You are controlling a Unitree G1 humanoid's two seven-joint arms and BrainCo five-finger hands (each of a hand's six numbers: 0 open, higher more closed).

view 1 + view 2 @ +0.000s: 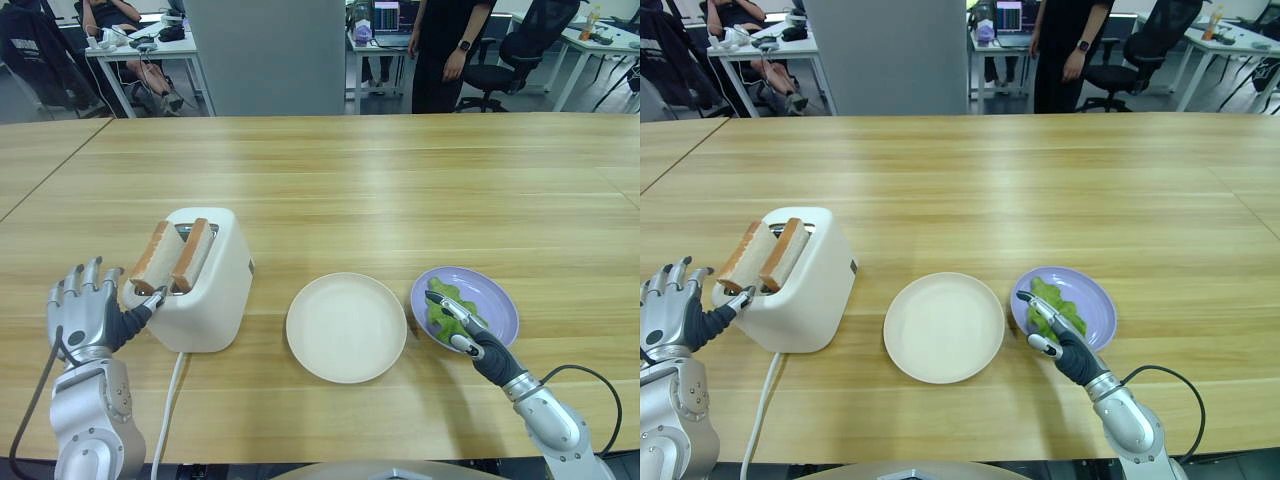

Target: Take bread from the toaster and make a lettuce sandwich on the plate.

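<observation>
Bread sits in the toaster: two browned slices stand side by side in its slots, their tops well clear of the white body, so there is plenty of crust to take hold of. In the left eye view the toaster stands toward the near left corner of the table, its white cord running off the near edge. The left hand is just beside the toaster's left flank with its fingers spread and uncurled, holding nothing; one tip touches the casing just under the nearer slice, which looks like a lead-in to pinching that slice.

In the right eye view the cream plate lies bare near the middle of the near edge, just right of the toaster, ready to take the first slice. Just beside it on the right is a lilac bowl holding the lettuce. The right hand reaches in over the bowl's near rim, fingers stretched out over the leaves and thumb apart below, not closed on anything; probably waiting there so the leaf can follow once bread is down.
</observation>
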